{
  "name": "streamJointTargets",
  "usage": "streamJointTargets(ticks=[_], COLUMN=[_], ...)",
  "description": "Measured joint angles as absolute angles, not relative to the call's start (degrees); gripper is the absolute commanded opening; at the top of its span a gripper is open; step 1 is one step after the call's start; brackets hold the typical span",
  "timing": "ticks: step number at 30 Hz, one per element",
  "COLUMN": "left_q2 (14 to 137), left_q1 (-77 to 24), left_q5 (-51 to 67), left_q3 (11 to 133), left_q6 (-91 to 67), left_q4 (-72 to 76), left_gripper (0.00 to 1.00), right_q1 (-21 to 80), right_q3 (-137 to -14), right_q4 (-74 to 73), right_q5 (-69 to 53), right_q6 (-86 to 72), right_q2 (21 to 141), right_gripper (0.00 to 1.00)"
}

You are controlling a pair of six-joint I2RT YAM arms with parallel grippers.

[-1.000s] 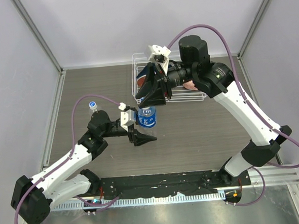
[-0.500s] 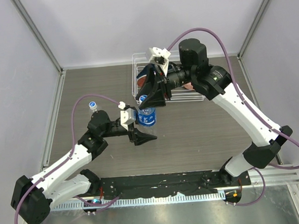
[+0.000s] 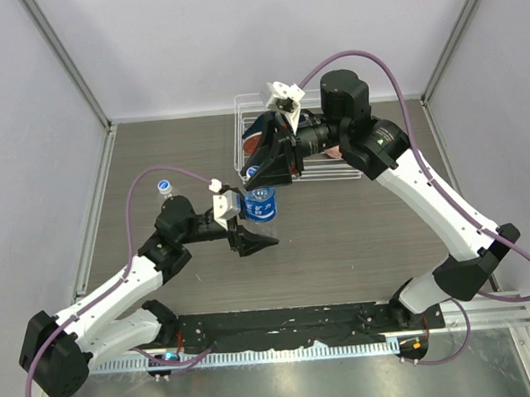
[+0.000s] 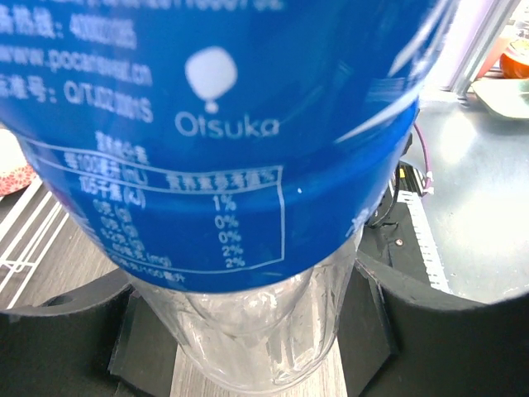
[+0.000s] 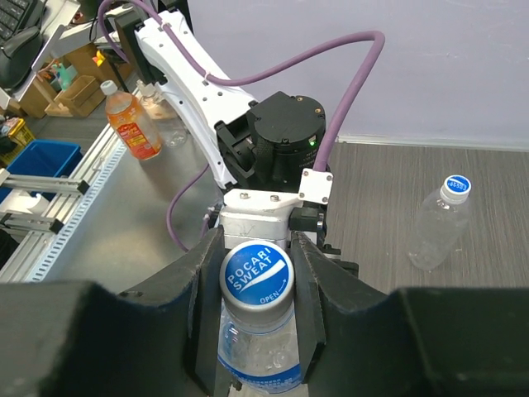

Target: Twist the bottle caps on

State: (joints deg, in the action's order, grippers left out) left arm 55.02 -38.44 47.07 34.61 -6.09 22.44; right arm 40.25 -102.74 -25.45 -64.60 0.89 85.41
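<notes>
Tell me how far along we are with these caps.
Done: the plain bottle already wears its blue cap. In hand: the left gripper holds the labelled bottle while the jaws of the right gripper clamp its Pocari Sweat cap. Left: tightening that cap; its thread depth isn't visible.

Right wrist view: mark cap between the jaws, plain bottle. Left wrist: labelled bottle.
cap (image 5: 256, 275), right wrist view, centre of its top.
plain bottle (image 5: 434, 231), right wrist view, clear body.
labelled bottle (image 4: 223, 124), left wrist view, on its blue label.

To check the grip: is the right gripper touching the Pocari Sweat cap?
Touching. Right wrist view: the right gripper pinches both sides of the cap.
</notes>
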Motion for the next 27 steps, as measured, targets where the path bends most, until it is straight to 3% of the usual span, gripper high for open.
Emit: streamJointTargets(ticks=[5,10,15,22,27], left_q2=[55.0,55.0,55.4,55.4,55.4], left_q1=[-38.4,-38.2,-37.6,-37.7,-37.8], left_q5=[44.9,39.4,33.8,29.3,27.3], left_q3=[34.6,34.6,34.0,32.2,30.6], left_q6=[-6.2,-7.0,-7.1,-5.5,-5.1], left_q4=[22.4,21.9,21.5,22.2,22.4], left_gripper=[0.0,0.0,0.0,0.0,0.0], right_q1=[40.2,40.7,45.1,60.8,66.7], right_q3=[-101.5,-99.8,-96.3,-97.2,-97.3], right_q4=[-24.4,-25.0,-25.0,-26.6,-26.6], right_q5=[-60.0,-44.1,-20.1,22.0,40.4], right_q6=[-0.4,-3.6,-7.7,-11.1,-15.0], right_q2=[84.5,82.2,79.2,81.0,83.9], right_gripper=[0.01,0.01,0.01,0.01,0.01])
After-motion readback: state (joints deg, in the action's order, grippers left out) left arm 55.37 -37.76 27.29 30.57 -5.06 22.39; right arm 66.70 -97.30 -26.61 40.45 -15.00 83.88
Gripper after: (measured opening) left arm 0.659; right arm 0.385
